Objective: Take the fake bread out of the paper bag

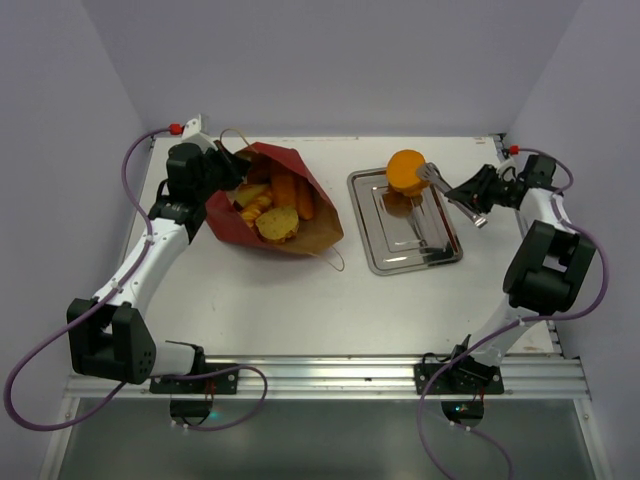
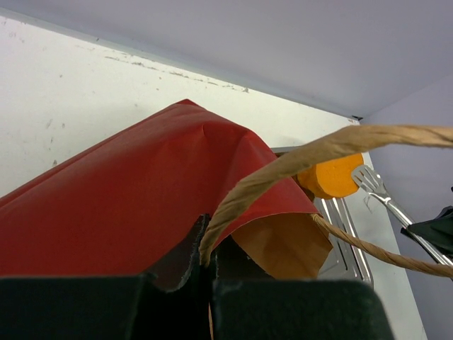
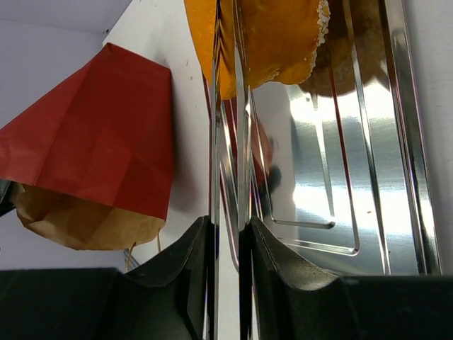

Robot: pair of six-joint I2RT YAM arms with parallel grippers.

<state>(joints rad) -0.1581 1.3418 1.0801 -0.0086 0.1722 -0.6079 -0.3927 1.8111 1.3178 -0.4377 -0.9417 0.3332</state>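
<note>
The red paper bag (image 1: pixel 225 215) lies on its side at the back left, its kraft mouth facing up and to the front. Several orange and golden bread pieces (image 1: pixel 277 222) show inside it. My left gripper (image 1: pixel 222 170) is shut on the bag's rim and loop handle (image 2: pixel 297 159); in the left wrist view the gripper (image 2: pixel 205 262) pinches the red paper (image 2: pixel 127 184). My right gripper (image 1: pixel 480 190) is shut on steel tongs (image 1: pixel 450 195). The tongs hold a round orange bun (image 1: pixel 405 170) above the far end of the steel tray (image 1: pixel 440 250). In the right wrist view the gripper (image 3: pixel 228 234) clamps the tongs (image 3: pixel 226 142), with the bun (image 3: pixel 276 35) at their tip.
The steel tray (image 3: pixel 333 163) sits right of the bag, holding nothing else that I can see. The bag's second loop handle (image 1: pixel 335 262) trails toward the tray. Grey walls close in the back and both sides.
</note>
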